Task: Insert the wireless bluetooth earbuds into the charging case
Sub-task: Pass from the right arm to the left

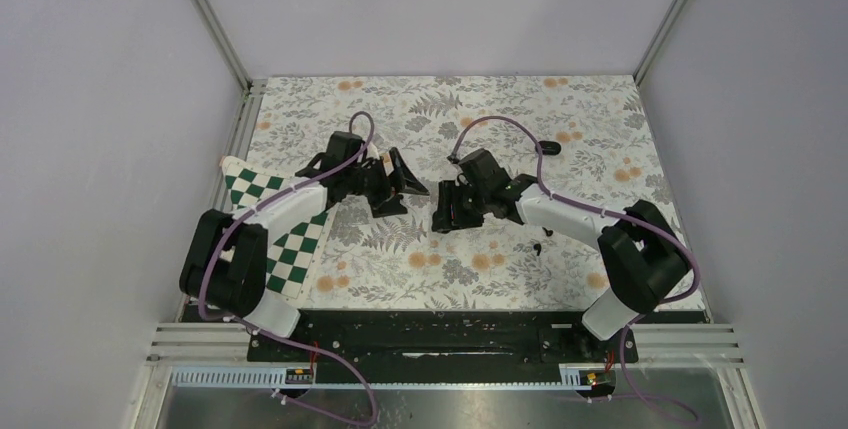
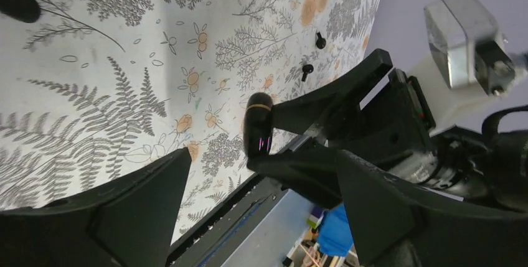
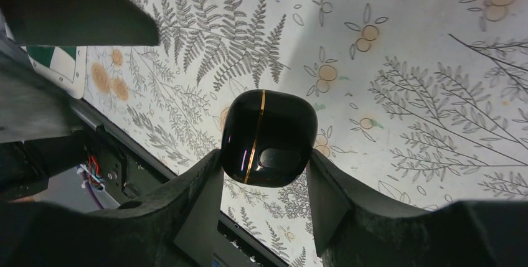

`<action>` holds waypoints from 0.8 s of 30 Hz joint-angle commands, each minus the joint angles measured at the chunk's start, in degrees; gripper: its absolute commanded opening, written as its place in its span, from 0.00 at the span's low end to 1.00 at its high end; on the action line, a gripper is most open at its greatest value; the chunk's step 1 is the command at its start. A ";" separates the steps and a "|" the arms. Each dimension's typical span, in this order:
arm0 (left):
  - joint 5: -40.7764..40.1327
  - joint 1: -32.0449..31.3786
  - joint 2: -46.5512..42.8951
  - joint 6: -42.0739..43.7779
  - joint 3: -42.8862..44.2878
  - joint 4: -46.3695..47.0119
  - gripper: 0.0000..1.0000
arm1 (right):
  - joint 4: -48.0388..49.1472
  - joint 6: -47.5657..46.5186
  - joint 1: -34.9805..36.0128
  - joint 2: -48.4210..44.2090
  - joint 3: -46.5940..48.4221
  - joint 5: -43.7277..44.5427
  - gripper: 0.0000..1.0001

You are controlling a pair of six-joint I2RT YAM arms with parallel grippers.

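Note:
The charging case (image 3: 269,137) is glossy black with a thin gold seam. My right gripper (image 3: 264,173) is shut on it and holds it above the floral mat; its fingers (image 3: 199,205) press both sides. In the left wrist view the case (image 2: 259,124) shows edge-on between the right gripper's fingers. My left gripper (image 2: 261,155) is open and empty, right next to the case, with the case still ahead of its fingertips. Both grippers meet at mid-table, left (image 1: 400,186) and right (image 1: 443,214). Two tiny black earbuds (image 2: 320,41) (image 2: 307,70) lie on the mat beyond, near the right arm (image 1: 537,248).
A green-and-white checkered cloth (image 1: 270,219) lies under the left arm. A small dark object (image 1: 548,148) sits at the back right of the mat. The table's black front rail (image 1: 440,334) runs along the near edge. Grey walls close in the sides and back.

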 commanded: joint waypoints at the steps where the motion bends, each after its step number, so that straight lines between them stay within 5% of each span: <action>1: 3.67 -1.72 4.93 -1.69 2.95 4.09 0.85 | 8.36 -2.58 1.20 -3.13 -0.82 -4.81 0.31; 24: 15.62 -4.71 11.85 -6.02 -0.56 14.49 0.46 | 6.84 -3.37 2.29 -2.03 1.64 -4.36 0.31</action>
